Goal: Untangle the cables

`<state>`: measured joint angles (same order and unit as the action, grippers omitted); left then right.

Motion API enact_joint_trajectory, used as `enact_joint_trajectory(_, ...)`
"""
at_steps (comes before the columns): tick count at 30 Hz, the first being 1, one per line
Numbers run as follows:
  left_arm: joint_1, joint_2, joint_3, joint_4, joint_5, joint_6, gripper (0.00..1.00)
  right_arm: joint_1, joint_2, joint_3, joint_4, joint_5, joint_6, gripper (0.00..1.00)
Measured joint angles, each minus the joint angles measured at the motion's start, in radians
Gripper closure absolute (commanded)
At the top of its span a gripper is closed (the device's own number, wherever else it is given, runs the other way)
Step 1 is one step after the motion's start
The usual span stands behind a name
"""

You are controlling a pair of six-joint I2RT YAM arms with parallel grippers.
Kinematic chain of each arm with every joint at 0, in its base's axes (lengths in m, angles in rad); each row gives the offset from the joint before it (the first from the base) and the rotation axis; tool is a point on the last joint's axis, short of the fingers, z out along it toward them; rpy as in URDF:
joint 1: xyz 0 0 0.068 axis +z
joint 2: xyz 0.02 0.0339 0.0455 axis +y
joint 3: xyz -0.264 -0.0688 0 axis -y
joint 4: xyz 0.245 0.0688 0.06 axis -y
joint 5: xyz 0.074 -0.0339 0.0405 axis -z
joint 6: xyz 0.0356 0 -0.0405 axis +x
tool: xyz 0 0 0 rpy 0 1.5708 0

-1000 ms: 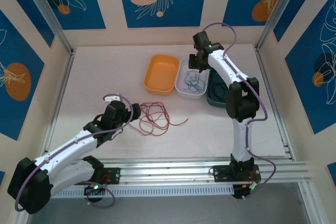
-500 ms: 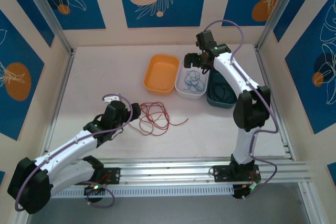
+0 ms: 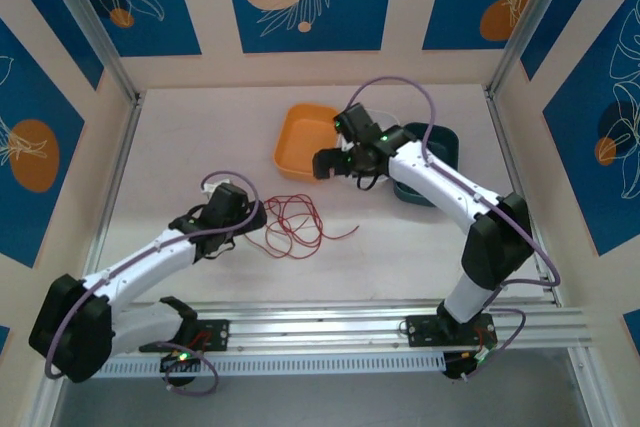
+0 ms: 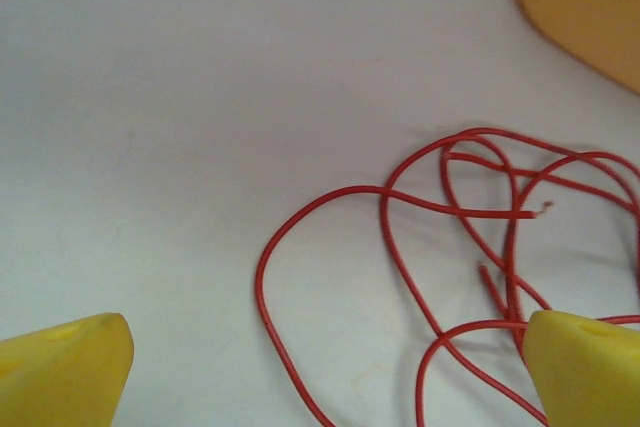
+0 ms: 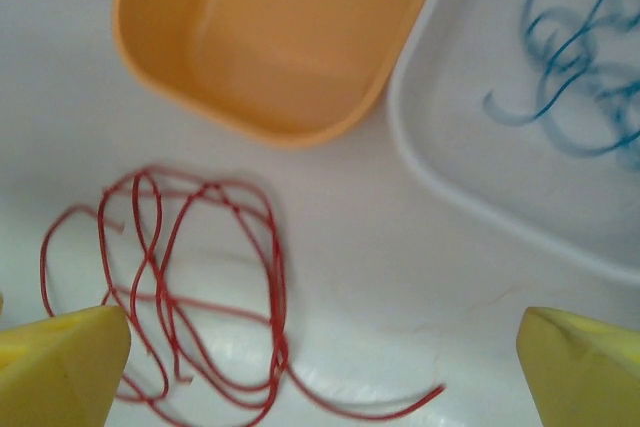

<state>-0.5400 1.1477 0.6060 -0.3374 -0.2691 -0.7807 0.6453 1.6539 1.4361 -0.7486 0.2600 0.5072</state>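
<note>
The red cable point(image 3: 297, 222) lies in loose overlapping loops on the white table. My left gripper point(image 3: 255, 215) hangs open at its left edge. In the left wrist view its yellow fingertips point(image 4: 62, 367) straddle the nearest loops of the red cable point(image 4: 400, 192) without touching them. My right gripper point(image 3: 325, 163) is open above the table between the trays and the loops, with nothing in it. Its wrist view looks down on the red cable point(image 5: 272, 277) and on a blue cable point(image 5: 545, 97) curled inside the white tray point(image 5: 450, 187).
An orange tray point(image 3: 300, 137) stands empty behind the red loops, and it is also in the right wrist view point(image 5: 280, 37). A teal tray point(image 3: 440, 137) sits at the back right, partly behind the right arm. Walls close in the table on three sides.
The right gripper opened over the white tray, then swung left and nearer, toward the red cable. The left gripper shifted slightly at the loops' edge.
</note>
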Motion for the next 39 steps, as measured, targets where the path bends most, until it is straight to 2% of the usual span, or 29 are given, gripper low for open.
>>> enact_joint_trajectory(3, 0.017, 0.061, 0.014, -0.022, 0.030, -0.002, 0.22, 0.041, -0.001, -0.051, -0.001, -0.005, 0.050, 0.01)
enact_joint_trajectory(8, 0.027, 0.164, 0.029, -0.039, 0.083, -0.001, 0.38, 0.058, -0.001, -0.106, 0.000, -0.006, 0.120, 0.01)
enact_joint_trajectory(13, 0.027, 0.211, 0.029, -0.034, 0.112, -0.019, 0.43, 0.070, 0.002, -0.124, 0.005, -0.014, 0.169, 0.01)
enact_joint_trajectory(24, 0.034, 0.270, 0.043, -0.041, 0.102, -0.058, 0.66, 0.123, 0.065, -0.124, 0.037, -0.040, 0.207, 0.01)
enact_joint_trajectory(29, 0.036, 0.269, 0.041, -0.046, 0.092, -0.076, 0.71, 0.151, 0.102, -0.122, 0.046, -0.055, 0.214, 0.01)
enact_joint_trajectory(39, 0.036, 0.262, 0.032, -0.045, 0.077, -0.105, 0.94, 0.226, 0.138, -0.114, 0.045, -0.031, 0.221, 0.01)
